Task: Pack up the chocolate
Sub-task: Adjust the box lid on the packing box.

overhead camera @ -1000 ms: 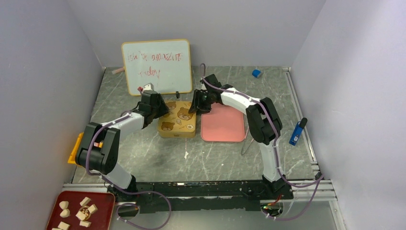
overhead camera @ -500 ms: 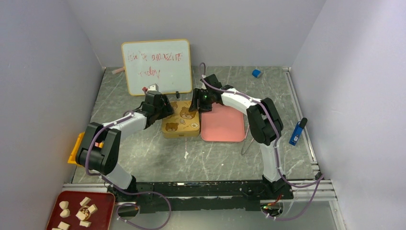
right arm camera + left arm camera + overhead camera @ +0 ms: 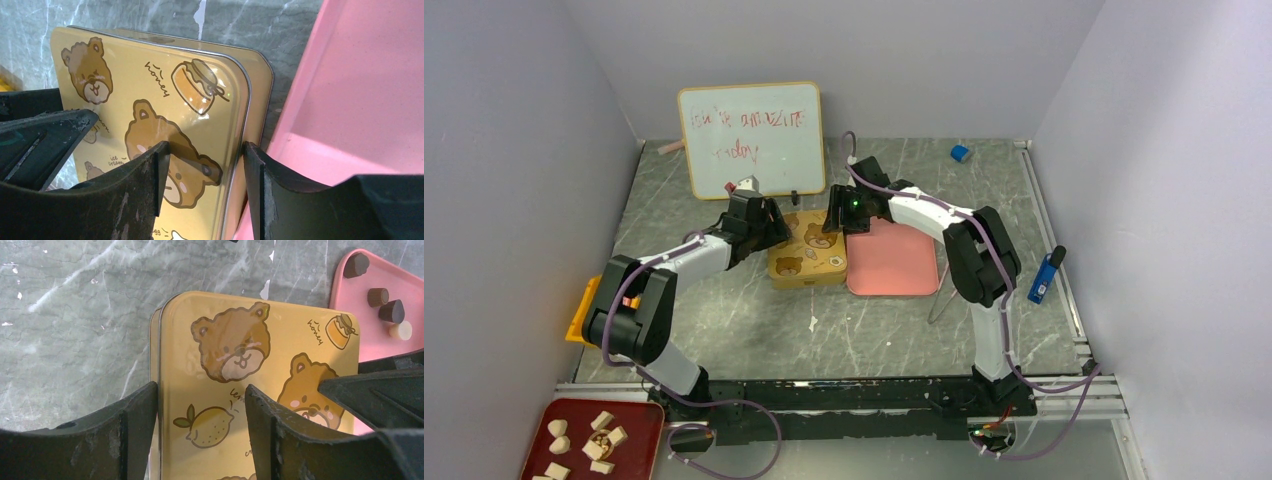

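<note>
Chocolate: four small pieces (image 3: 391, 311) in a loose row on the pink tray (image 3: 894, 265), at the tray's rounded corner on its tin side
Chocolate colours: three brown, one light tan
Chocolate to tools: touching neither; well apart from the left tool (image 3: 200, 388), nearer the right tool (image 3: 205, 146), whose black body shows just below the row in the left wrist view
Left tool: fingers apart and clamped on nothing, at the left edge of the yellow tin (image 3: 807, 255); one finger lies just outside the tin's wall, the other over the lid beside the lemon drawing, with bare lid showing between them
Right tool: fingers apart and clamped on nothing, straddling the tin's right edge; one finger is over a bear drawing, the other over the tray's edge
Tin: one, lid on, contents hidden; it sits mid-surface, just beside the pink tray's left edge
Pink tray: one, holding only the four pieces as far as the views show
Red tray (image 3: 639, 420): one, off the surface (image 3: 824, 330) beside the left arm's base, holding pale blocky chunks (image 3: 602, 420), too small to count surely
Whiteboard (image 3: 750, 138): one, upright at the far edge, red writing on it
Blue things: two, a small block (image 3: 961, 153) near the far-right corner and a blue-and-black item (image 3: 1044, 277) at the right edge
</note>
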